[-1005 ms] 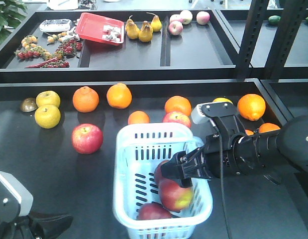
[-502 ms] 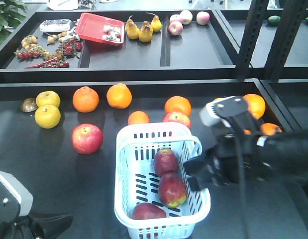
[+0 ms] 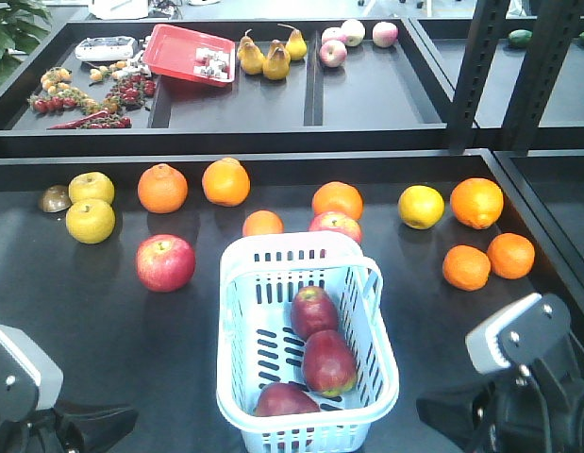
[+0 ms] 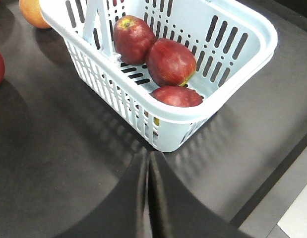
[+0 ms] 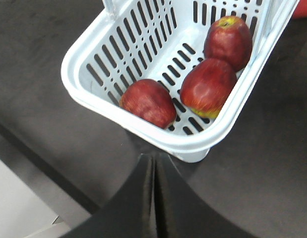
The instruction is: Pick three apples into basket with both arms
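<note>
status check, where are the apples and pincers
Both pincers shut, empty: left pincer, right pincer. Three apples in basket. Nothing in the way.

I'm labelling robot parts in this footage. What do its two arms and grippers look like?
Both arms are bulky and black, each with a light grey wrist plate: the left arm at the lower left corner, the right arm at the lower right, with thin black cables below its plate. Each wrist view shows dark, smooth, tapering fingers pressed together: left gripper, right gripper.
</note>
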Motion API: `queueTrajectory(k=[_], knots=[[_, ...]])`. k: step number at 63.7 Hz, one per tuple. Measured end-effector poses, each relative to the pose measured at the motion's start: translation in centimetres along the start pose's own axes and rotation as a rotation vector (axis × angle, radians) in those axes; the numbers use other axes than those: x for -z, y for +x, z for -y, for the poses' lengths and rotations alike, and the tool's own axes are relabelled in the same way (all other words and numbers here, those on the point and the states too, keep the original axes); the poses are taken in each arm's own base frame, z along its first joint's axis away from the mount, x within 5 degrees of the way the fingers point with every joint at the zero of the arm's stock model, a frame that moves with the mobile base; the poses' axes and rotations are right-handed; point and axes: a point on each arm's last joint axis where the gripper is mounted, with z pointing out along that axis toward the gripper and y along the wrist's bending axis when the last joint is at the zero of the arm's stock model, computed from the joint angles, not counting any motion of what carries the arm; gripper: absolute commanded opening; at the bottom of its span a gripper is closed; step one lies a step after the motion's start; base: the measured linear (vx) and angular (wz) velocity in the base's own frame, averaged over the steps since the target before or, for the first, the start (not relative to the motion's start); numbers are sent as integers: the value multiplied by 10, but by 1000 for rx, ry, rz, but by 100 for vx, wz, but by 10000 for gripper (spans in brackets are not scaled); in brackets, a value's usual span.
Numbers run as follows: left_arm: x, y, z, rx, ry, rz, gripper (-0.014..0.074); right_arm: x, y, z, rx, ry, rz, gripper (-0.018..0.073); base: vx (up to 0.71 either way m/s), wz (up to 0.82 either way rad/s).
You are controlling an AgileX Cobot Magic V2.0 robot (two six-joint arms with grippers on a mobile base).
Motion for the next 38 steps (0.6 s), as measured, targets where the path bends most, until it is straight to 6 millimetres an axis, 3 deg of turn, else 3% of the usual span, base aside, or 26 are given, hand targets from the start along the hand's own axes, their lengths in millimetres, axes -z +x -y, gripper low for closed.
queueTrajectory(k=[38], knots=[[0,0,0,0,0,0,-7,2,5,-3,1,-32,-35,-7,0,0]])
